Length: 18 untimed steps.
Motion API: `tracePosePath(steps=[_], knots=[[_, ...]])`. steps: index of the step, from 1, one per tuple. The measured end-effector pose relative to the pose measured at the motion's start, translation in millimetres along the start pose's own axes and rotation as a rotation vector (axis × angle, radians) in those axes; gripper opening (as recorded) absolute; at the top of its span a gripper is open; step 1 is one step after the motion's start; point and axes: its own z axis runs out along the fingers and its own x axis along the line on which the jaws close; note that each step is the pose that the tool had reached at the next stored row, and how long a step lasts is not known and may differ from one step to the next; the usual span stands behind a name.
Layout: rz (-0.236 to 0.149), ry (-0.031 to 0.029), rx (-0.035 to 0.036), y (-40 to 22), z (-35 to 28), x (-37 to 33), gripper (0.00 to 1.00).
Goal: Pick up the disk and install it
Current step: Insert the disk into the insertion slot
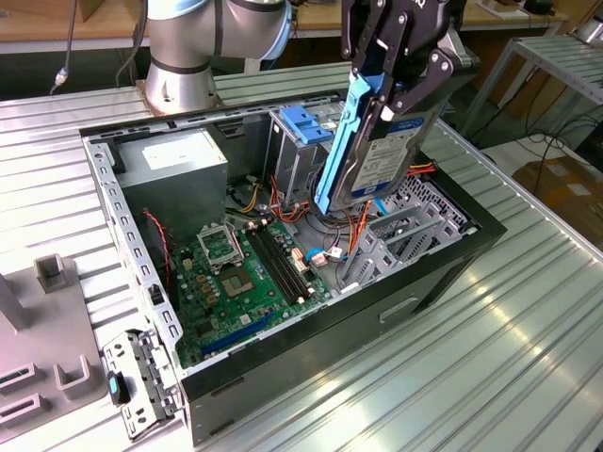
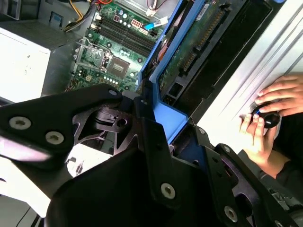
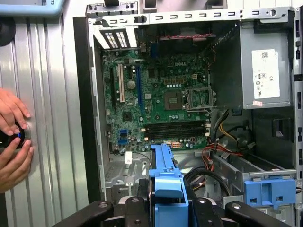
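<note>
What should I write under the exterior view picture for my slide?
The gripper holds the disk tilted over the open computer case.

Silver arm [image 1: 184,42], possibly blue-grey joint cap [image 1: 268,28]; black gripper [image 1: 391,89], silver screws [image 2: 167,190].

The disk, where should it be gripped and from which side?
At its upper end, across the blue side rails, coming from above. The disk stands steeply tilted over the open computer case, lower end pointing into it, so the top is likely the freest part. The gripper is shut on it there.
</note>
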Motion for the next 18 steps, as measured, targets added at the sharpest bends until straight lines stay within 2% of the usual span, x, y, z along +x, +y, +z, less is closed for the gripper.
tracePosePath(steps=[7,10,16,18], knots=[[0.000,-0.0002,0.0000,-6.8,5.8,10.9,0.37],[0.000,-0.0002,0.0001,-12.7,7.9,12.7,0.37],[0.000,0.0004,0.0000,-31.0,11.9,12.8,0.37],[0.000,0.0005,0.0000,-40.6,14.0,12.2,0.37]])
